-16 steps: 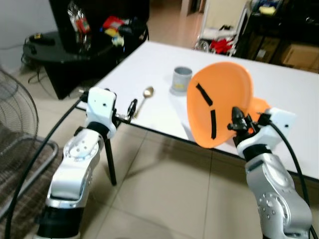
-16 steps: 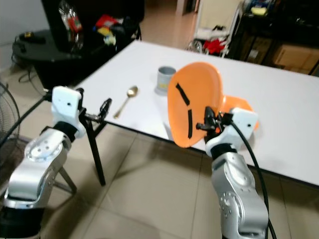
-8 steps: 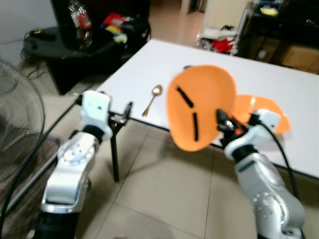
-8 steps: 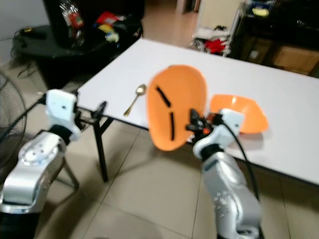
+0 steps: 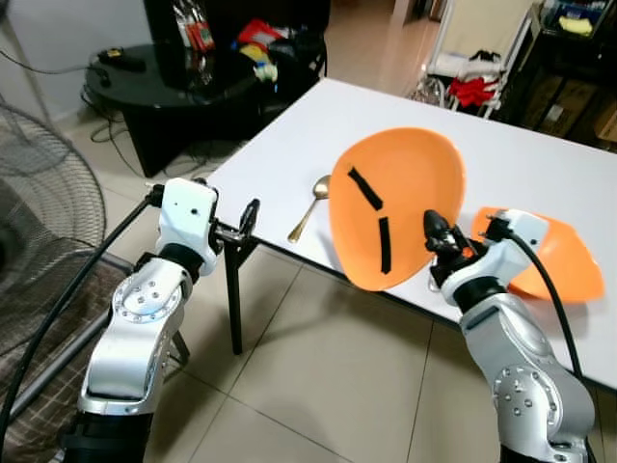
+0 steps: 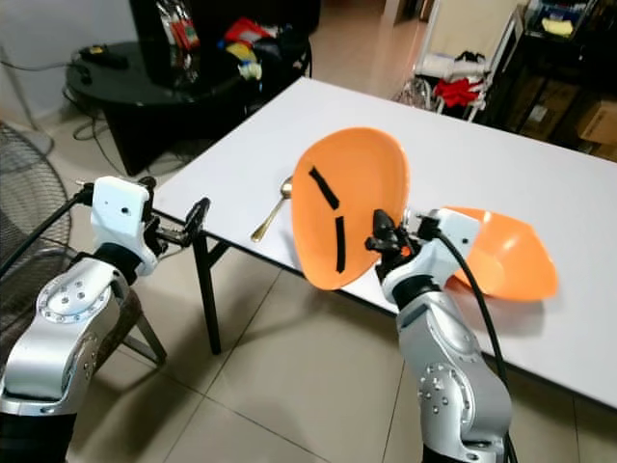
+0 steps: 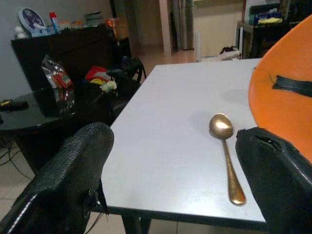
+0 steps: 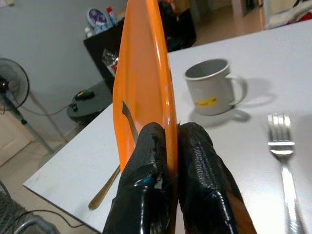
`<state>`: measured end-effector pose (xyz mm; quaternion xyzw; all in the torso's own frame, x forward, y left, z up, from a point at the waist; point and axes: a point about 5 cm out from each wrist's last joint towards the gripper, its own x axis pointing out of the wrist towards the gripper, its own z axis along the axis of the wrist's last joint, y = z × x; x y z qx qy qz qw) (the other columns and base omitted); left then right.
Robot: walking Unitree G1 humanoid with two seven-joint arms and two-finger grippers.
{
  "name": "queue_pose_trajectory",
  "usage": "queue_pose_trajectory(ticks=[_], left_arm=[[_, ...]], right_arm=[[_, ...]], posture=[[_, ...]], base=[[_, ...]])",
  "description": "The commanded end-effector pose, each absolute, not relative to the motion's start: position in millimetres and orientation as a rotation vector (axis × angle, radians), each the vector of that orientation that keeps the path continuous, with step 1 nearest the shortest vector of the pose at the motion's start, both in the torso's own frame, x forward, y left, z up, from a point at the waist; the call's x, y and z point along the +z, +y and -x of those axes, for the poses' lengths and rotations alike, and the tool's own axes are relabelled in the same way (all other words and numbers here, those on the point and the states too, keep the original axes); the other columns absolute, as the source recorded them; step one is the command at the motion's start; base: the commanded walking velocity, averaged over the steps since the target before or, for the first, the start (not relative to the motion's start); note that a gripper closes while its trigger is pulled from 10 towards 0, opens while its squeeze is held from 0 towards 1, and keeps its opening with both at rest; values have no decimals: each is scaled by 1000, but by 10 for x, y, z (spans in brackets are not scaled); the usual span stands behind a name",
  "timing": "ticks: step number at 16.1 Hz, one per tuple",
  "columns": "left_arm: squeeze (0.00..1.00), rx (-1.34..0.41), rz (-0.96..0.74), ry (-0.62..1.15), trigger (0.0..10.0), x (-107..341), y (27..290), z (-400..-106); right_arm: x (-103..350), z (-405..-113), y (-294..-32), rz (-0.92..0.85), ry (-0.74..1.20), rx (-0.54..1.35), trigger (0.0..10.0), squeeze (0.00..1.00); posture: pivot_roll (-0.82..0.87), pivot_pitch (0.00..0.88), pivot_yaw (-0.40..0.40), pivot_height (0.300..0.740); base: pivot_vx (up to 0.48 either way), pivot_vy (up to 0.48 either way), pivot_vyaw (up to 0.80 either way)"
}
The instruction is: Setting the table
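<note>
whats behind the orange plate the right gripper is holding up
Behind the upright orange plate pinched by the right gripper, the right wrist view shows a grey metal mug and a silver fork on the white table. From the head views the plate covers the mug.

left arm bent, raised at table corner; left gripper (image 5: 253, 214) level, pointing forward, fingers (image 7: 73, 170) spread wide, nothing between them. right arm bent upward at table edge; right gripper (image 8: 168, 146) pinched tight on rim of orange plate (image 5: 395, 204), holding it upright on edge.
</note>
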<state>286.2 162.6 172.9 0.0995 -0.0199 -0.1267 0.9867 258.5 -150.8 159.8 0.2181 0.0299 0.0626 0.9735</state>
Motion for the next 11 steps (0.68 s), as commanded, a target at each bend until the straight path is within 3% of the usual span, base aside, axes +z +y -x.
queue_pose_trajectory(ticks=[1,11], left_arm=[[0,-266,-204,-59,10000,1774,1620,-2859],[0,-283,-210,-62,10000,1785,1634,-2868]], right_arm=[[1693,-2583,-1482,-449,21,153,10000,0],[1663,-2577,-1433,-478,51,195,10000,0]], posture=[[65,0,-47,740],[67,0,-47,740]], base=[[322,0,0],[327,0,0]])
